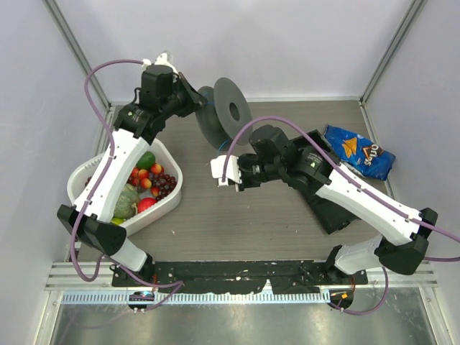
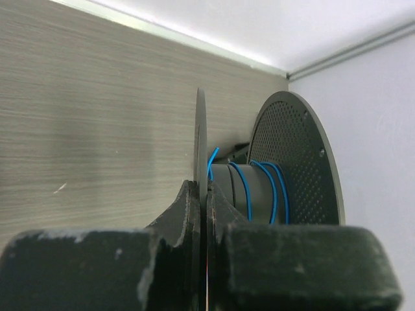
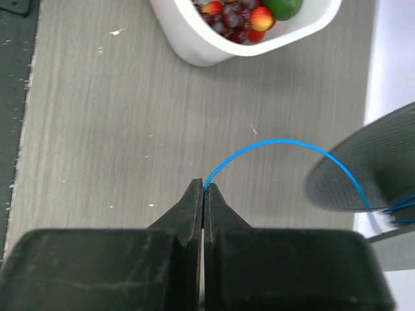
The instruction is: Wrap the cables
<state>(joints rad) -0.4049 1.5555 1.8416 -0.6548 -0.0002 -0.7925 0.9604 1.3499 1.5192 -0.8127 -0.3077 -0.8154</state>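
top view, table: grey-brown wood-grain table (image 1: 237, 215) filling the floor of the cell.
top view, room: pale walls (image 1: 287, 43) on three sides, with metal frame posts (image 1: 388, 50) running up the corners. A black rail (image 1: 244, 272) along the near edge carries both arm bases.
top view, objects: a white basket (image 1: 171, 172) of fruit (image 1: 147, 188) sits on the left under the left arm. A blue chip bag (image 1: 358, 151) lies far right. A dark spool (image 1: 231, 108) is at the far middle.
top view, arms: the left gripper (image 1: 194, 99) meets the spool's left flange. The right gripper (image 1: 219, 172) is mid-table, on the near side of the spool and apart from it.
left wrist, surface: table grain runs back to a bright seam where the wall begins, and a second wall closes the right corner.
left wrist, pincer: the fingers are clamped tight on the thin edge of the spool's near flange.
left wrist, cable: several turns of blue cable (image 2: 248, 197) lie around the spool's core, between the near flange and the perforated far flange.
right wrist, surface: bare table below, with the basket at the top edge.
right wrist, pincer: the jaws are pressed together on the cable.
right wrist, cable: it arcs from the fingertips over the table to the spool at the right.
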